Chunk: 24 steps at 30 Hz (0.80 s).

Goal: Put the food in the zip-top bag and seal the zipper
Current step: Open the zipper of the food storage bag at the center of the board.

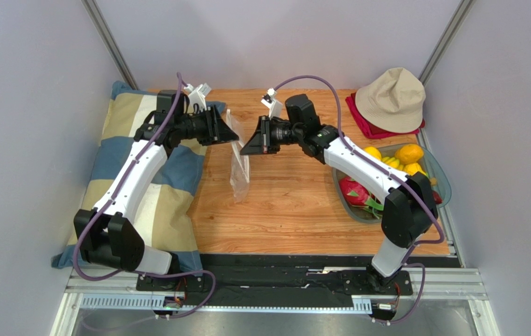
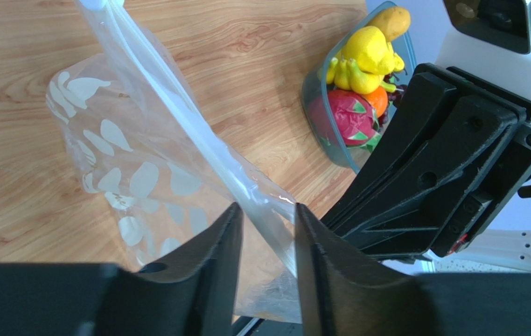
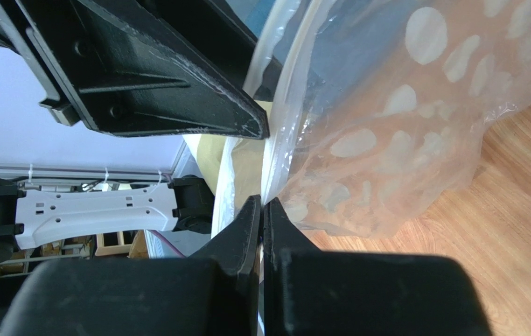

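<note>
The clear dotted zip-top bag hangs upright above the wooden table, between my two grippers. My right gripper is shut on the bag's mouth edge at its whitish zipper strip. My left gripper is open, and the zipper strip runs through the gap between its fingers. In the top view the left gripper and right gripper face each other, tips nearly touching. The food lies in a teal bowl at the right: dragon fruit, bananas, an orange. No food shows in the bag.
A blue and beige plaid pillow lies under the left arm. A beige hat rests on a red cloth at the back right. The wooden table lies below the bag. The bowl also shows in the left wrist view.
</note>
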Tool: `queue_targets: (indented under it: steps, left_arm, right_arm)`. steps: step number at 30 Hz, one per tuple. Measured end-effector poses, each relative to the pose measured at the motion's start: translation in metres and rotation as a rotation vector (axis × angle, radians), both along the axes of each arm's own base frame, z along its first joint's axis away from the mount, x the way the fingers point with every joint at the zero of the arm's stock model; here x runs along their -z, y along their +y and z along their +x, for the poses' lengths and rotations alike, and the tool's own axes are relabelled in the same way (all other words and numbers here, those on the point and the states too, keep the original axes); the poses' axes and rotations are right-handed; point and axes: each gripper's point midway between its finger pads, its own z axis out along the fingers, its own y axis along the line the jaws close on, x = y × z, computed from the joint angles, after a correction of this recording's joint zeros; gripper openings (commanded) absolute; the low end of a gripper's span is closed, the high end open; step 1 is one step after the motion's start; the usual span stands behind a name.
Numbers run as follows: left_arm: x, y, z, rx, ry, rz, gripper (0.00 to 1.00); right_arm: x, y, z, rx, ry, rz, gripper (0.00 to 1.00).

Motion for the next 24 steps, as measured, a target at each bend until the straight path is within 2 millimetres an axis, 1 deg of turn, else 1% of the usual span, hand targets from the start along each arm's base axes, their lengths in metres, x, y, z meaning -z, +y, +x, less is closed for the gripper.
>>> queue_targets:
  steps: [1, 2, 4, 5, 6, 9, 12, 15, 17, 20, 22, 23, 24]
  left_arm:
    - [0.001, 0.000, 0.000, 0.000, 0.005, -0.001, 0.30]
    - [0.002, 0.000, 0.000, -0.001, 0.007, 0.000, 0.22]
    - [0.003, 0.000, 0.000, -0.004, 0.013, -0.002, 0.14]
    - [0.004, 0.000, 0.000, -0.005, 0.013, -0.001, 0.08]
    - [0.005, 0.001, 0.000, -0.006, 0.013, 0.001, 0.06]
    - [0.007, 0.003, 0.001, -0.015, 0.015, 0.012, 0.04]
    - [0.012, 0.008, 0.001, -0.024, 0.021, 0.034, 0.00]
    - [0.017, 0.012, 0.000, -0.022, 0.019, 0.062, 0.00]
    - [0.024, 0.016, -0.002, -0.021, 0.017, 0.091, 0.00]
    - [0.039, 0.026, -0.004, -0.041, 0.014, 0.195, 0.00]
    - [0.049, 0.035, -0.005, -0.056, -0.007, 0.298, 0.00]
    - [0.052, 0.037, -0.007, -0.054, -0.018, 0.340, 0.00]
    - [0.054, 0.036, -0.010, -0.042, -0.037, 0.385, 0.00]
  right_arm:
    - [0.002, 0.000, 0.000, 0.000, 0.002, -0.004, 0.00]
    - [0.005, -0.001, -0.001, 0.000, 0.005, -0.008, 0.00]
    - [0.010, -0.002, -0.002, -0.001, 0.011, -0.016, 0.00]
    - [0.012, -0.002, -0.002, 0.000, 0.015, -0.019, 0.00]
    - [0.013, -0.003, -0.002, 0.000, 0.018, -0.021, 0.00]
    - [0.018, -0.005, -0.003, 0.006, 0.026, -0.029, 0.00]
    - [0.023, -0.013, 0.000, 0.024, 0.035, -0.034, 0.00]
    - [0.027, -0.024, 0.005, 0.049, 0.049, -0.032, 0.00]
    - [0.032, -0.033, 0.010, 0.070, 0.067, -0.029, 0.00]
    - [0.041, -0.047, 0.014, 0.089, 0.098, -0.028, 0.00]
    - [0.051, -0.061, 0.014, 0.105, 0.127, -0.035, 0.07]
    - [0.056, -0.068, 0.015, 0.114, 0.140, -0.041, 0.16]
    - [0.059, -0.074, 0.016, 0.124, 0.150, -0.047, 0.22]
